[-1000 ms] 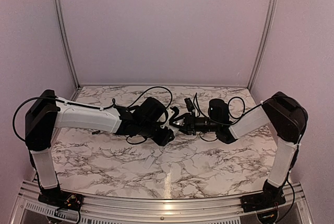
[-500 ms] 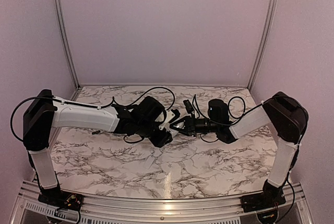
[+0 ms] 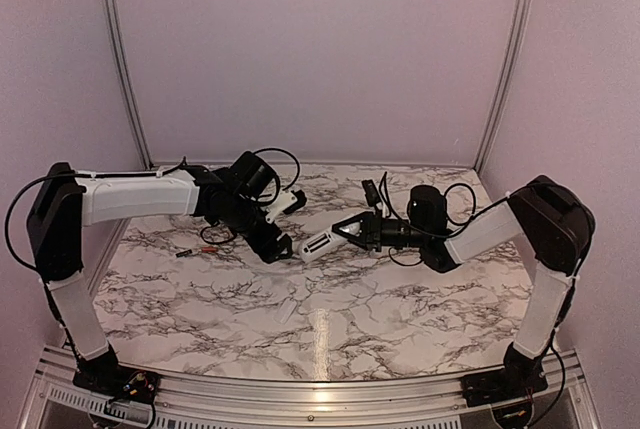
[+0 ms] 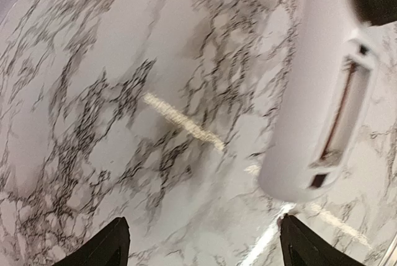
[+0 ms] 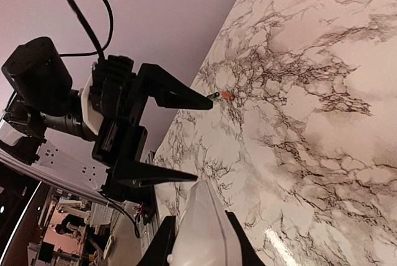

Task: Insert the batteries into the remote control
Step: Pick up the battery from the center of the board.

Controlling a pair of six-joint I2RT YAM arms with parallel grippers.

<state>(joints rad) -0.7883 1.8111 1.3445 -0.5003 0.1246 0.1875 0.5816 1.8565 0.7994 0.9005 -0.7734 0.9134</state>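
Observation:
My right gripper [image 3: 345, 232] is shut on the white remote control [image 3: 318, 245] and holds it above the table's middle, its free end towards the left arm. In the right wrist view the remote [image 5: 205, 229] sits between my fingers. In the left wrist view the remote [image 4: 310, 86] shows its open battery bay [image 4: 341, 114] with a thin reddish strip inside. My left gripper [image 3: 278, 249] is open and empty, just left of the remote; its open tips [image 4: 208, 247] hang over bare marble. One orange-red battery [image 3: 187, 251] lies on the table at the left and shows in the right wrist view [image 5: 224, 96].
A small pale flat piece [image 3: 288, 309] lies on the marble table [image 3: 400, 299] in front of the grippers. Pink walls with metal rails [image 3: 118, 59] close in the back and sides. Cables loop over both wrists.
The left arm has swung back and to the left, away from the right gripper, and its jaws now stand open. The right gripper still holds the remote, now free of the left gripper.

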